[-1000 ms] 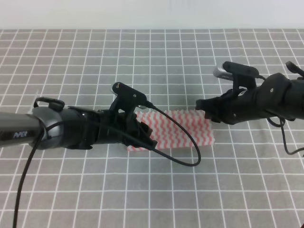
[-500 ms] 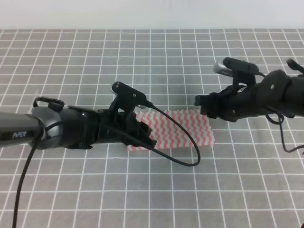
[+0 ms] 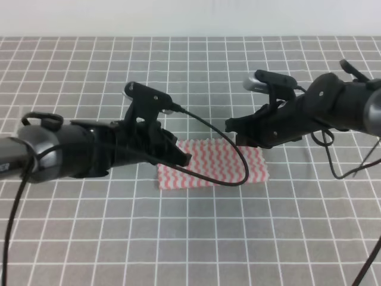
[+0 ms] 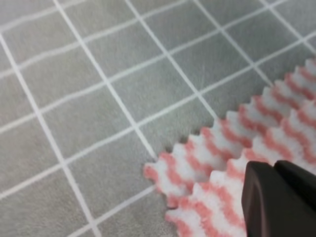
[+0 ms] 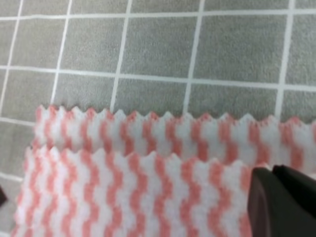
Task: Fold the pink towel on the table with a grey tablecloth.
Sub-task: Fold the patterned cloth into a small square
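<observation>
Left gripper (image 3: 181, 158) is seen hovering over the left end of the pink towel (image 3: 220, 164), with its fingers looking pressed together in the left wrist view, nothing pinched between them as far as can be told. Just under and ahead of its tips, the towel's pinked corner is shown doubled up: two zigzag edges stacked, the upper one set slightly back from the lower. So a fold looks to be already made, and the tool is probably parked there because that end was the one being handled.

Further out from that tool, the rest of the towel is laid flat as a short wide strip on the table with a grey tablecloth (image 3: 89, 226), a black cable (image 3: 241, 173) looping across it.

Beyond the strip's far end, the right gripper (image 3: 231, 126) is held above the upper right corner, apart from the cloth. Its fingers also look closed and empty in the right wrist view, though only the tips are caught. Same two offset layers are seen beneath it, so the edges aren't perfectly matched. Task is judged to be close to done.
</observation>
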`<act>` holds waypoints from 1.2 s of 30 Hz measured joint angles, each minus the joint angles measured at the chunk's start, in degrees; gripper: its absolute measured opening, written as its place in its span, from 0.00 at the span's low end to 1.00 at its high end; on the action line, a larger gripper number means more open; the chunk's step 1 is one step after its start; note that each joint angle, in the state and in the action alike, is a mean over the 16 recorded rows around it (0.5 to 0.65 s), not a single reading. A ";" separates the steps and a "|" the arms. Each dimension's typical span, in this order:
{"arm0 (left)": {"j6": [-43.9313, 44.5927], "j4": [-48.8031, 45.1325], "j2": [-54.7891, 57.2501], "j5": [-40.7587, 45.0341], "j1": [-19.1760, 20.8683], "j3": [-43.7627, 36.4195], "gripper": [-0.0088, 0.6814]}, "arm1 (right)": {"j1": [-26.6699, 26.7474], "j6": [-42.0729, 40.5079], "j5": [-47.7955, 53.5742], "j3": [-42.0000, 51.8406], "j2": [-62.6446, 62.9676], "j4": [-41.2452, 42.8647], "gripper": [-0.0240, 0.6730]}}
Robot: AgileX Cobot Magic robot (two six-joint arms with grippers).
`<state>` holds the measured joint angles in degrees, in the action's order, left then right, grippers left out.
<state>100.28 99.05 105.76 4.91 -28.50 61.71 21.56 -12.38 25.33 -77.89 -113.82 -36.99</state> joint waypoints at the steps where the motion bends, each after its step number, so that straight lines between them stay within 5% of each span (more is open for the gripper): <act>1: 0.02 0.08 0.18 0.10 0.01 0.04 0.04 | 0.01 -0.02 0.19 -0.52 -0.52 0.01 0.02; 23: -0.97 0.26 -1.24 5.08 2.05 0.75 0.01 | -1.03 -0.69 1.27 -5.16 -5.70 0.81 0.01; 36: -25.08 -20.69 -6.12 16.13 3.45 0.84 0.01 | -1.14 -1.76 13.35 -7.79 -1.59 5.15 0.01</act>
<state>75.20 78.36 99.64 21.04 -25.06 62.55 20.42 -14.14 38.68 -85.68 -115.41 -31.84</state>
